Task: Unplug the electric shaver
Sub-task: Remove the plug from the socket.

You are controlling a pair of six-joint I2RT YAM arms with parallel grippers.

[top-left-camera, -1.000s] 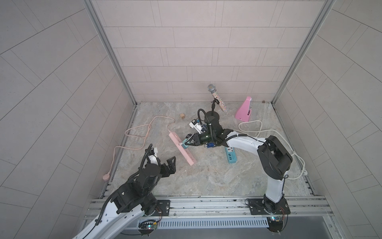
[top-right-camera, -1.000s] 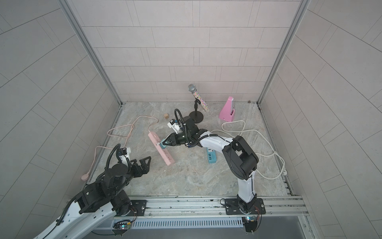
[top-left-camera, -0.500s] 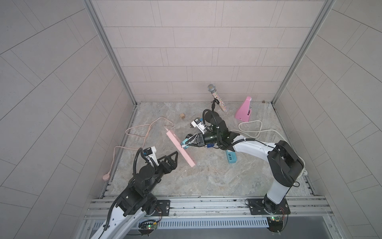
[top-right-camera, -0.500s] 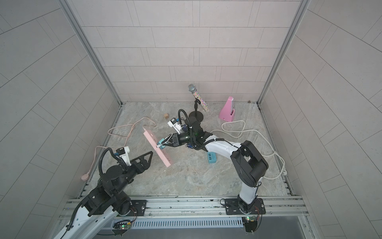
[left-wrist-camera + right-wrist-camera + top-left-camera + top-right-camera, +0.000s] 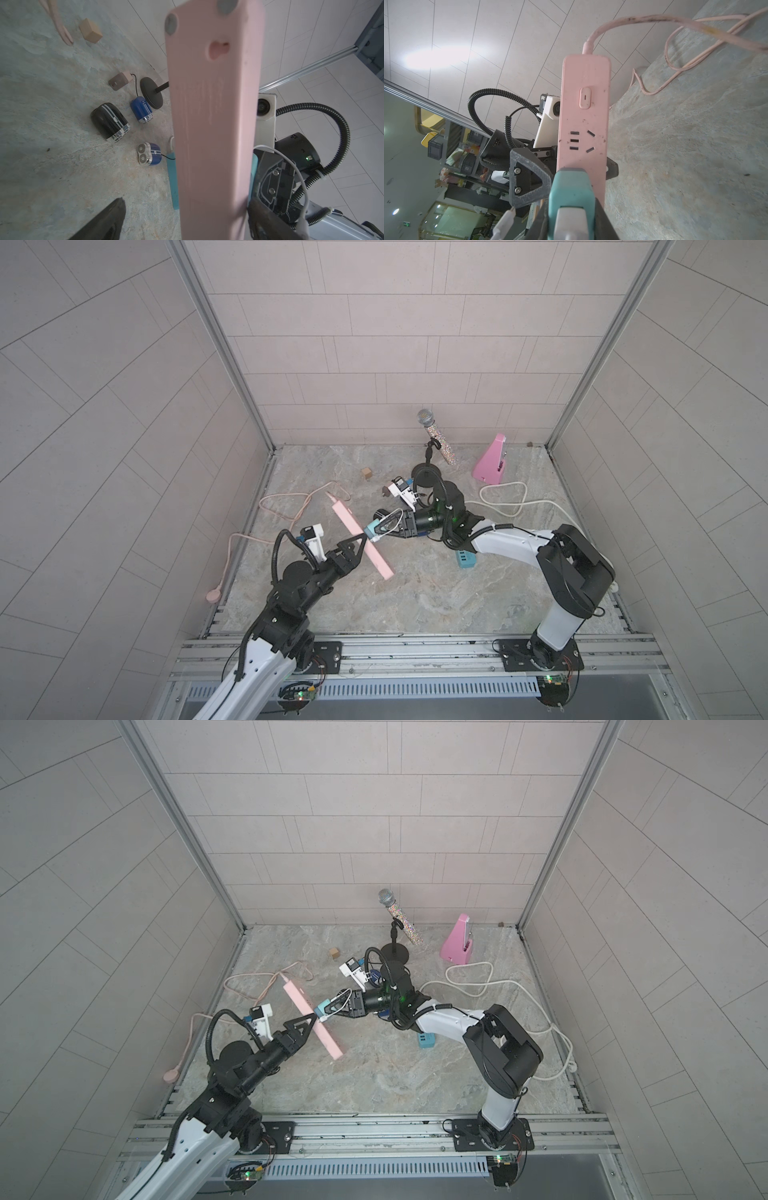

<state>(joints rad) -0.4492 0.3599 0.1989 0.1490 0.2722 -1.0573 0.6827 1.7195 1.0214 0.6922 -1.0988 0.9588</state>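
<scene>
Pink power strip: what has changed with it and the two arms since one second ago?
The left end effector came forward; its open jaws now straddle the pink power strip, which has tipped up from lying flat. The right end effector stays shut on the teal plug. The microphone did not move.

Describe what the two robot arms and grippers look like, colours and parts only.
The left arm and right arm have white link shells with black joint housings. Each carries a white wrist camera block and a looped black corrugated hose. The left gripper and right gripper have dark, open-framed triangular fingers fastened with screws.
</scene>
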